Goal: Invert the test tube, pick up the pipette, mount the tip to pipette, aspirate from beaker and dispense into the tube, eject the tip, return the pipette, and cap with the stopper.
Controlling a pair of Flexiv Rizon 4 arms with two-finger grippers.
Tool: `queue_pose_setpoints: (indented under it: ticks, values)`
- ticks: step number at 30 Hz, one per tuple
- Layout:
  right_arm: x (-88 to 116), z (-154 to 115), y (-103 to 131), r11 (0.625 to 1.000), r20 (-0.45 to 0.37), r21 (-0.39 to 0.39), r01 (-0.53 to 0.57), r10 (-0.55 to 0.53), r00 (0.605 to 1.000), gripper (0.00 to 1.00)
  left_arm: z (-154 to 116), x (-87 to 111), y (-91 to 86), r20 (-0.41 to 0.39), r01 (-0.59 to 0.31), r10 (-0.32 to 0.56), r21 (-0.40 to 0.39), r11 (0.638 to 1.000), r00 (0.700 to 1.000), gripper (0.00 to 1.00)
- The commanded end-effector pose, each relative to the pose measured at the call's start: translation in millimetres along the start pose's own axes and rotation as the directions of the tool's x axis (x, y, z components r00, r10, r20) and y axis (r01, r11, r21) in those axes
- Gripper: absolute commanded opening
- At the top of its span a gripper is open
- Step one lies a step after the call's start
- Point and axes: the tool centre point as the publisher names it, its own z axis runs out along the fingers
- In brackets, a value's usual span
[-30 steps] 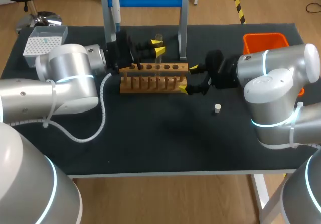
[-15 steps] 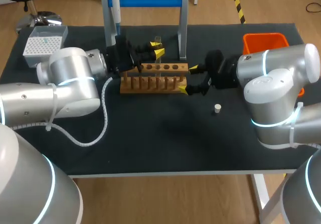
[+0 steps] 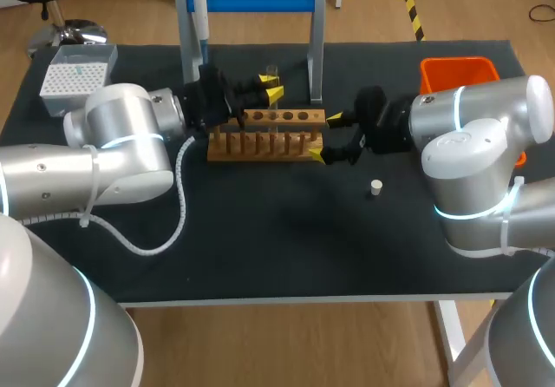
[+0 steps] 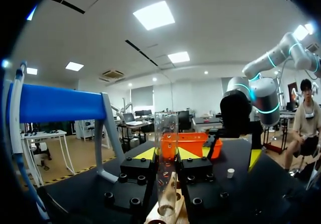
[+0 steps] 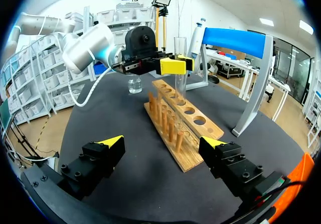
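My left gripper [image 4: 166, 155] is clamped on the test tube [image 4: 166, 128], a clear, straight-walled glass tube. The tube stands upright over the wooden rack [image 3: 269, 137], and its lower end seems to meet one of the rack's holes, though I cannot be sure. My right gripper [image 5: 163, 144] stands wide apart, holding nothing, just off the rack's end. The white stopper [image 3: 375, 187] lies on the counter [image 3: 286, 239] near the rack.
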Motion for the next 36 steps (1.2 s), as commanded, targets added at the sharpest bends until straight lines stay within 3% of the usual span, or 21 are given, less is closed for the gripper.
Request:
queue_pose_setpoints:
  ticks: [1,8,15,21,28,36]
  values:
    - [0,-1,0,1.000,-0.001,0.000,0.000,0.000,1.000,1.00,2,1.8,-0.6,0.004,-0.004,0.004,-0.014,1.000,1.000,1.00]
    - [0,-1,0,1.000,-0.001,0.000,0.000,0.000,1.000,1.00,0,5.6,-8.7,-0.017,-0.020,0.019,-0.075,0.997,1.000,1.00]
    - [0,-1,0,1.000,-0.001,0.000,0.000,0.000,1.000,1.00,-20,9.9,-25.4,-0.048,-0.028,0.022,-0.141,0.990,0.999,1.00]
    - [0,-1,0,1.000,-0.001,0.000,0.000,0.000,1.000,1.00,-60,13.2,-37.1,-0.044,0.017,-0.026,-0.204,0.979,0.999,1.00]
    - [0,-1,0,1.000,-0.001,0.000,0.000,0.000,1.000,1.00,-120,24.7,-52.7,0.054,0.089,-0.077,-0.262,0.961,0.996,1.00]
    - [0,-1,0,1.000,-0.001,0.000,0.000,0.000,1.000,1.00,-120,24.7,-52.7,0.054,0.089,-0.077,-0.262,0.961,0.996,1.00]
